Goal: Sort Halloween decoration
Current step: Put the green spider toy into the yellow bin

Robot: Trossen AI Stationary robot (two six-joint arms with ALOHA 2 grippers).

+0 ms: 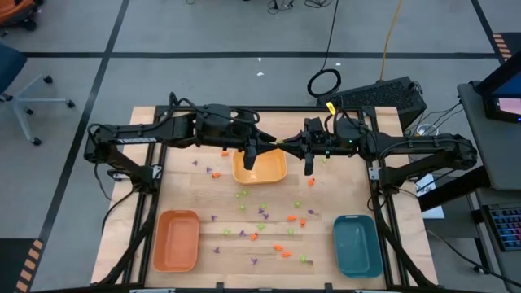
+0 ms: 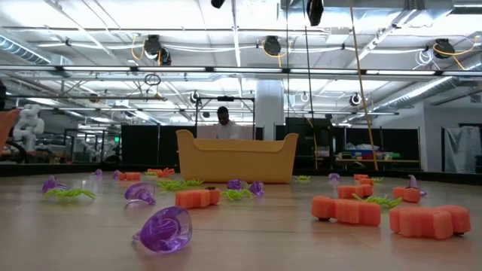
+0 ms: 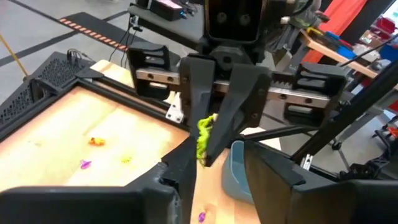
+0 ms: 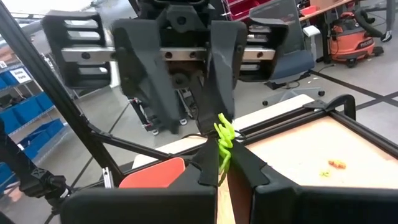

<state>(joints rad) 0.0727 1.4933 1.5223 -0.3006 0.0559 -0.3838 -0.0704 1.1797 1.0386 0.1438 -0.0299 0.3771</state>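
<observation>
Purple ring-shaped piece (image 2: 162, 229) lies closest to the low camera, on its side on the desk (image 1: 187, 187). Orange foam pieces (image 2: 346, 211) sit to its right.

Left to right in the high view:
- Orange tray (image 1: 177, 244), near front corner. No contents can be made out.
- Left claw (image 1: 249, 163), hanging above the yellow tray (image 1: 273, 175). Fingers apart, nothing gripped between them. Judged to be closing to take the right claw's piece.
- Loose decoration pieces (image 1: 260, 228) in orange, light green and purple, unsorted, strewn over the desk between the three trays.
- Right claw (image 1: 310, 168), just beside the yellow tray's right edge and raised off the desk. Fingers clamped at the tips on a light green, spider-like piece (image 3: 204, 138), which dangles free. The raised hold suggests a handover to the left claw.
- Teal tray (image 1: 356, 244), opposite front corner.

Which tray takes green cannot be determined. Most pieces remain on the desk, so sorting is judged to be at an early stage.
</observation>
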